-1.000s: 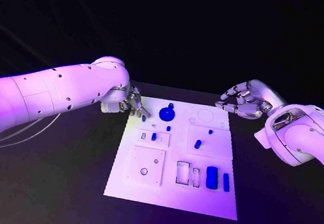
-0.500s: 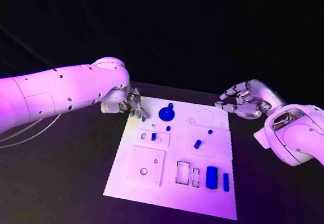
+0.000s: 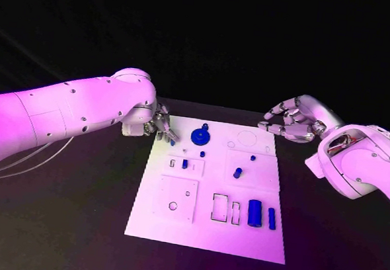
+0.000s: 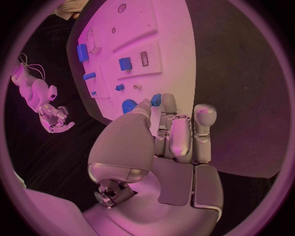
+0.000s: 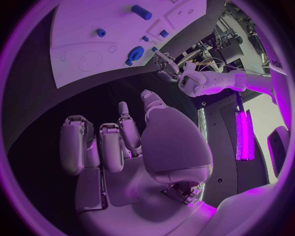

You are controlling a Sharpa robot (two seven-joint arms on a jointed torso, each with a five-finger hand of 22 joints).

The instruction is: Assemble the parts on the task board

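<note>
— Where does the task board sit?
— In the middle of the table, between the two hands.
— And the hands?
— The left hand is at the board's far left corner, its fingertips just beside a small part. The right hand hangs off the far right corner, apart from the board.
— The parts?
— A round part lies at the far edge; two pieces lie flat side by side at the near right.
</note>
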